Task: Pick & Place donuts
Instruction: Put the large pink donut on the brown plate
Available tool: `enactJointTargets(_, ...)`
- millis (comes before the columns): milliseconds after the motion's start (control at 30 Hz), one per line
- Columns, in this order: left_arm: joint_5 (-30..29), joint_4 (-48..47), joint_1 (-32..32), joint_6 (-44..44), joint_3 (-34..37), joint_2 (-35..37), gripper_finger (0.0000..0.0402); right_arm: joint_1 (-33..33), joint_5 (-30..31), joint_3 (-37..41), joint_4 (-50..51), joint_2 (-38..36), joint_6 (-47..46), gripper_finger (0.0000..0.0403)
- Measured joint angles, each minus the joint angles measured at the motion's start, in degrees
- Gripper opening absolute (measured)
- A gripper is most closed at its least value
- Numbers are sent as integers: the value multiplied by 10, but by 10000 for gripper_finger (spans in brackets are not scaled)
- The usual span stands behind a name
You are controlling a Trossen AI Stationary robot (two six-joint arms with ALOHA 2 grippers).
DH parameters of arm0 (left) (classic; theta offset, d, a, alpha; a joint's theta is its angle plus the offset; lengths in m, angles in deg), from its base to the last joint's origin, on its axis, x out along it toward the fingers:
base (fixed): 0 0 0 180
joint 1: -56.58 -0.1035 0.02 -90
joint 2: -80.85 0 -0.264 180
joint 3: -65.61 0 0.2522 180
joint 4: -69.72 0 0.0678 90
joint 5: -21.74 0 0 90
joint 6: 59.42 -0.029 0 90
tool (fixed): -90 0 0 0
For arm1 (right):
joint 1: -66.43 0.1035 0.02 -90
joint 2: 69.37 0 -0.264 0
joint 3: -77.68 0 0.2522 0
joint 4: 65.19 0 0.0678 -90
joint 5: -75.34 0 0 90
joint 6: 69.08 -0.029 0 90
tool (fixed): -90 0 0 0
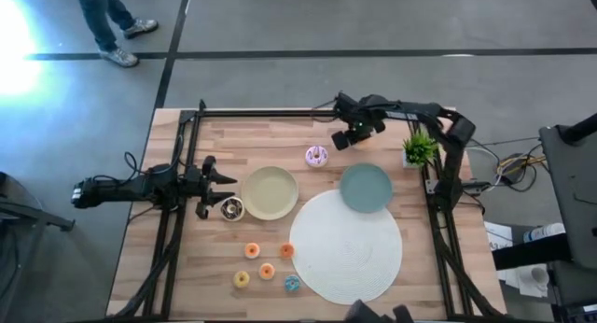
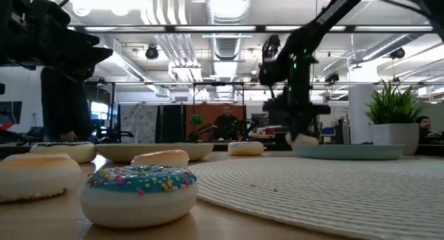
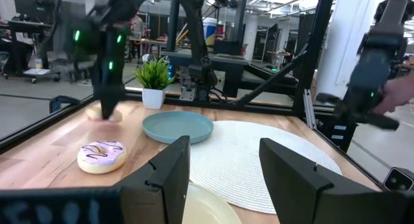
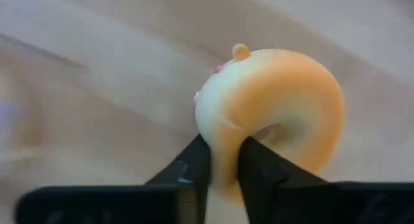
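My right gripper is at the far side of the table, shut on the pink donut, which shows its pale underside in the right wrist view. The purple-white donut lies flat on the wood near it. My left gripper waits open at the left rim of the beige plate, with the brown-white donut lying just beside its near finger. Several mini donuts, among them orange, yellow and blue, lie on the wood at the near left. My right gripper pinches the pink donut's ring wall, one finger in the hole and one outside. The fingers come from above, pointing down. The donut lies roughly flat in the hold, low over the wood; whether it touches the table I cannot tell.
The teal plate sits right of centre, touching the big white mat. A potted plant stands at the far right. A black frame borders the table. A person's legs show on the floor beyond the far left corner.
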Motion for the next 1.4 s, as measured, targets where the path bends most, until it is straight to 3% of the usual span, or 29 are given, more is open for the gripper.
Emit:
enactJointTargets(100, 0, 0, 0, 0, 0, 0, 161, -1, -12, 0, -49, -46, -25, 17)
enactJointTargets(267, 0, 0, 0, 0, 0, 0, 161, -8, -153, 17, -188, -138, -119, 15)
enactJointTargets(367, 0, 0, 0, 0, 0, 0, 161, 0, -197, 57, -318, -191, -212, 14)
enactJointTargets(600, 0, 0, 0, 0, 0, 0, 161, 51, -194, 224, -642, -276, -447, 13)
enactJointTargets(767, -4, 54, 0, 39, 0, 0, 161, 125, -122, 327, -845, -286, -561, 13)
enactJointTargets(900, -8, 146, 0, 298, 0, 0, 161, 178, -48, 361, -883, -284, -600, 13)
enactJointTargets(1033, -75, 212, 0, 472, -1, 1, 161, 224, -15, 362, -884, -281, -593, 13)
enactJointTargets(1167, -123, 220, 0, 524, -14, 0, 161, 250, -7, 331, -882, -270, -555, 13)
enactJointTargets(1300, -212, 221, 0, 533, -17, 0, 161, 265, -34, 289, -881, -252, -499, 13)
enactJointTargets(1400, -223, 231, 0, 559, -17, -1, 161, 271, -35, 259, -876, -239, -477, 13)
